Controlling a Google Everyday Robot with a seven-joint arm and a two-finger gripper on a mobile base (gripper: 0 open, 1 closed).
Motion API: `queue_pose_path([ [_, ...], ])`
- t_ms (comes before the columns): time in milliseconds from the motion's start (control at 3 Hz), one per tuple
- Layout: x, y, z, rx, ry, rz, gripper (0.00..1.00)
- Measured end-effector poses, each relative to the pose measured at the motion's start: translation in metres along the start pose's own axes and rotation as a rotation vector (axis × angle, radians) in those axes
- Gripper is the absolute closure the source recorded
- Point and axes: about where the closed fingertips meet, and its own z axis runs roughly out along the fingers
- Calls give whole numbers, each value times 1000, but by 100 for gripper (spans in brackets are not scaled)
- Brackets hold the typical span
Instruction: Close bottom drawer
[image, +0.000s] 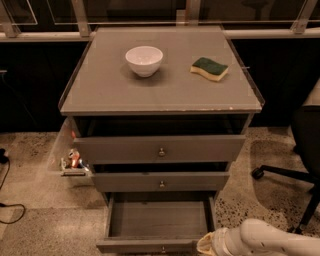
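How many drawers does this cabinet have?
3: the top drawer, the middle drawer below it, and the bottom drawer, pulled farthest out. The gripper sits by the bottom drawer's front right corner.

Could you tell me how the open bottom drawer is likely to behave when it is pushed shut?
The bottom drawer looks empty, so it probably slides lightly. Its flat front seems rigid, unlikely to flex. The gripper sits by its front right corner; an off-centre push there might skew it.

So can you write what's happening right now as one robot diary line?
bottom drawer: pulled open, nothing inside | hand: low by its front right corner | cabinet top: white bowl, green sponge
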Motion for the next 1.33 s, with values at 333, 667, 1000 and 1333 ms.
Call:
queue_pose_path([
  [333,9,-11,39,0,-12,-78,100],
  [667,27,-21,71,-25,-11,-106,100],
  [1000,45,-20,95,-53,-12,-107,100],
  [1333,56,-12,114,-81,-7,-112,100],
])
